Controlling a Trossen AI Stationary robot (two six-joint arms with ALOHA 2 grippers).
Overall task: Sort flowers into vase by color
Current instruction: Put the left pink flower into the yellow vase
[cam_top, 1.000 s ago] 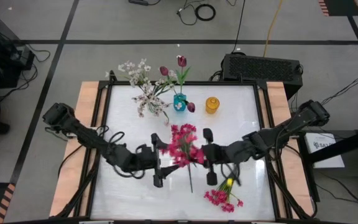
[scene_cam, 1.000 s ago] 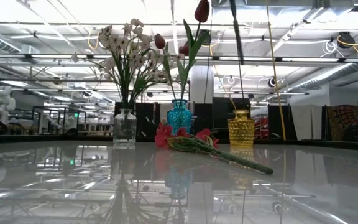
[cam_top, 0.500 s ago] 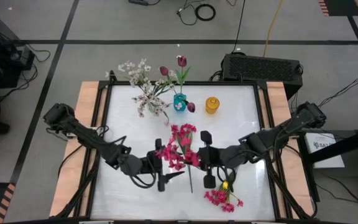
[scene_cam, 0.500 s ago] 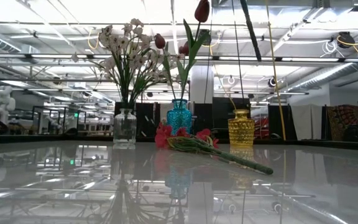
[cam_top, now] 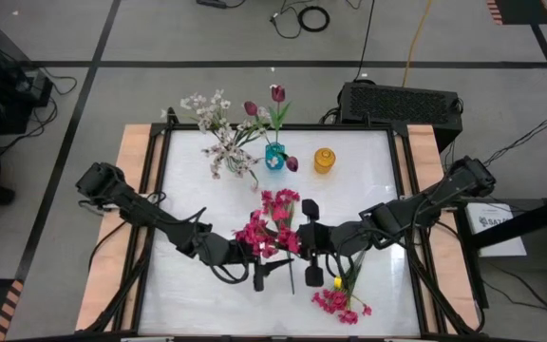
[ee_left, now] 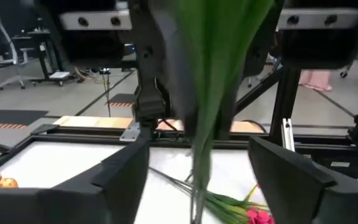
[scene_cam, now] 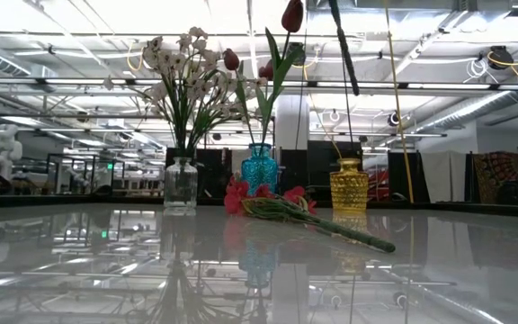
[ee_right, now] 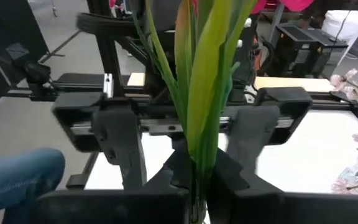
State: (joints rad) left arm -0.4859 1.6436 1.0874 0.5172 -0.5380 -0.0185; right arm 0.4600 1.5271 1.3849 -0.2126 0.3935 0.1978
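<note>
High view has both arms meeting over the middle of the table (cam_top: 188,171), with a magenta flower sprig (cam_top: 272,226) held up between them. The right tool (cam_top: 310,245) is closed on the green stem of that sprig; in the right wrist view the leaves (ee_right: 197,87) rise straight out from between its closed fingers (ee_right: 114,208). The left tool (cam_top: 264,274) sits just beside the stem from the other side, its fingers (ee_left: 107,183) spread wide with the stem hanging in the gap, touching neither. A second magenta sprig (cam_top: 342,300) lies flat on the table near the front edge, its stem running up toward the right arm. Along the back of the table stand three vases: a clear vase (scene_cam: 180,184) with white blossoms (cam_top: 218,133), a teal vase (cam_top: 274,157) with dark maroon tulips (cam_top: 277,94), and a yellow vase (cam_top: 324,160) with no flowers in it. Low view shows the lying sprig in front of the teal and yellow vases
</note>
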